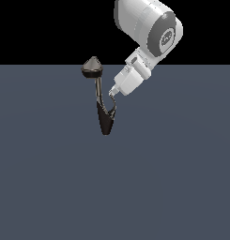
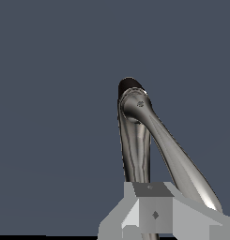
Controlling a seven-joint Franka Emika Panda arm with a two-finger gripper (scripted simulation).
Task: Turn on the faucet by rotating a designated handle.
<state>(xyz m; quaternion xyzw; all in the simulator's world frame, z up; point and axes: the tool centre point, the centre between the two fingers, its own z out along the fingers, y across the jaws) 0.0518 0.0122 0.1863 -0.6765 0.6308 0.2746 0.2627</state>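
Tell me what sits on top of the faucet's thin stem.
A grey cone-shaped head caps the faucet stem, seen in the exterior view. The hand is beside the stem, lower down. How the head joins the stem is hidden beneath its rim.

flat even sim lighting, no cast shadows on the dull blue-grey floor (image 1: 172, 187), pitch black backdrop up top, soft shine streaks along the metal faucet (image 2: 135, 140), low-res and a bit jaggy, no blur or edge warping
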